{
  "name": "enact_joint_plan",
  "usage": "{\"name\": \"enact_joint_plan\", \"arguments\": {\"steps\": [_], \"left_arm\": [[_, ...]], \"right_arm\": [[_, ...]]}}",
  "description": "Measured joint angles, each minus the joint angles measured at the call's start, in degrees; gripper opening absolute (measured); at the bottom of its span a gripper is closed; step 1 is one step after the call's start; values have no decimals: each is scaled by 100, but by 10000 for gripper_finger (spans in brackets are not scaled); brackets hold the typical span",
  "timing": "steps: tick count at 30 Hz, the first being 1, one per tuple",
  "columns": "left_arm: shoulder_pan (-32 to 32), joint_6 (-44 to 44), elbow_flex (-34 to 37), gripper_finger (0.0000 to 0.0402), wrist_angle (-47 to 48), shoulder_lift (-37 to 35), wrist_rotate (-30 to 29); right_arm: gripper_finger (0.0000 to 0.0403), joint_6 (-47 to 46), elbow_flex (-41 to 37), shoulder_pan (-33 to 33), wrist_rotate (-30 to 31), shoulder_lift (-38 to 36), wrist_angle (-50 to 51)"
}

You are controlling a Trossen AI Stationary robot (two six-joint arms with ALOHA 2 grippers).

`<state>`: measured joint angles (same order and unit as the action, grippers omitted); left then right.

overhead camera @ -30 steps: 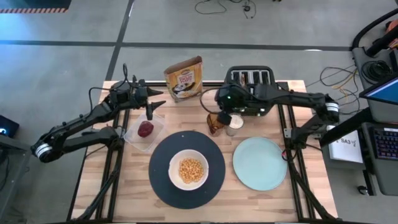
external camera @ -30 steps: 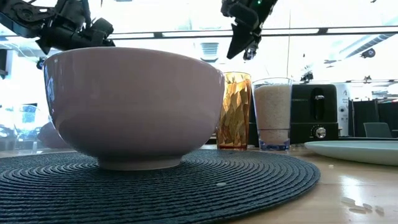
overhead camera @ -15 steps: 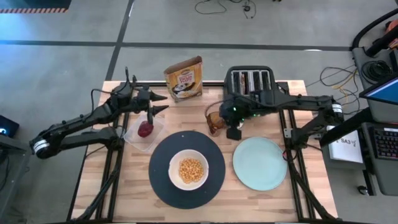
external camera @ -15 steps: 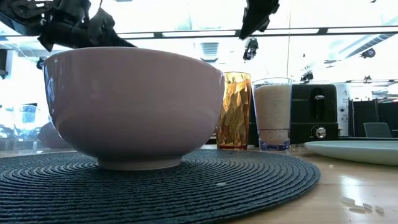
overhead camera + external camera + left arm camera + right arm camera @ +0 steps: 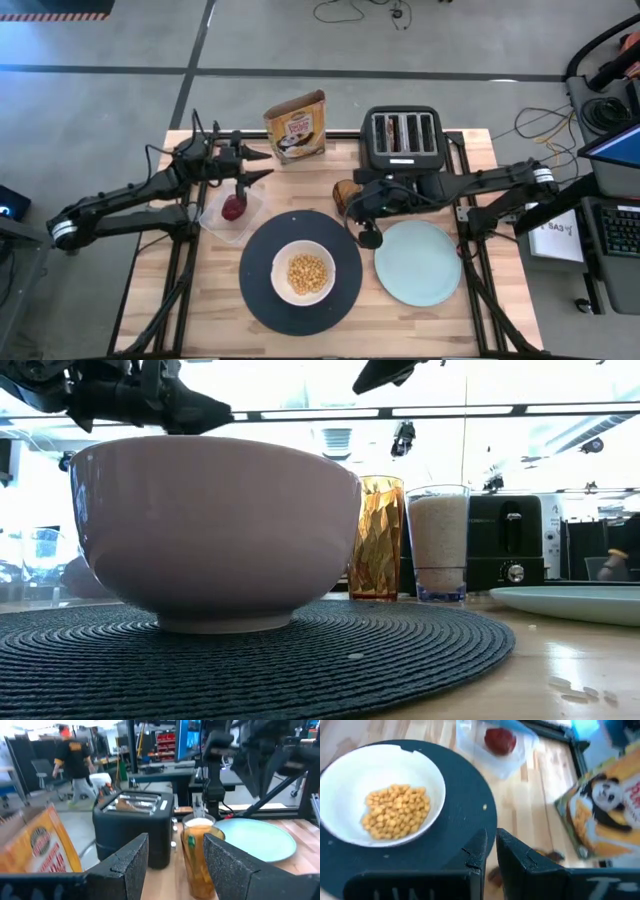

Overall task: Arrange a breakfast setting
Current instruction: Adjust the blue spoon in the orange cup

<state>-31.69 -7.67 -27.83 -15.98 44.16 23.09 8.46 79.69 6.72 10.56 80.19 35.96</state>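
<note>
A white bowl point(image 5: 303, 275) of yellow cereal stands on the large black round plate point(image 5: 258, 300). The pale green plate point(image 5: 417, 265) lies to its right. The dark red fruit point(image 5: 233, 207) rests in a clear tub left of the black plate. The cereal box point(image 5: 296, 125) stands upright at the far edge. My left gripper point(image 5: 262, 165) hovers open and level above the tub's far side, with nothing between its fingers point(image 5: 132, 860). My right gripper point(image 5: 370, 237) is shut and slants downward above the gap between the two plates, holding nothing.
A black four-slot toaster point(image 5: 403, 135) stands at the far edge, right of the cereal box. An amber glass point(image 5: 377, 535) and a glass of white liquid point(image 5: 438, 540) stand in front of it, partly under my right arm. Bare wood lies near the front corners.
My right gripper has gone from above the glasses toward the table's near edge and now hangs over the gap between the two plates, still shut. My left gripper has swung toward the table's right, risen a little and tipped up to level.
</note>
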Motion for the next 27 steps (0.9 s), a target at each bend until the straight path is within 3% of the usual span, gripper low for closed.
{"name": "enact_joint_plan", "arguments": {"steps": [12,21,27], "left_arm": [[-2,-1077,-505,171,12,0,-21],[-2,-989,-372,171,38,66,-22],[-2,-1124,-435,171,-94,239,-637]], "right_arm": [[34,356,-592,-495,-46,-178,-686],[34,714,-1409,-856,-63,-791,-1586],[34,814,-1935,-1027,57,-923,-2173]]}}
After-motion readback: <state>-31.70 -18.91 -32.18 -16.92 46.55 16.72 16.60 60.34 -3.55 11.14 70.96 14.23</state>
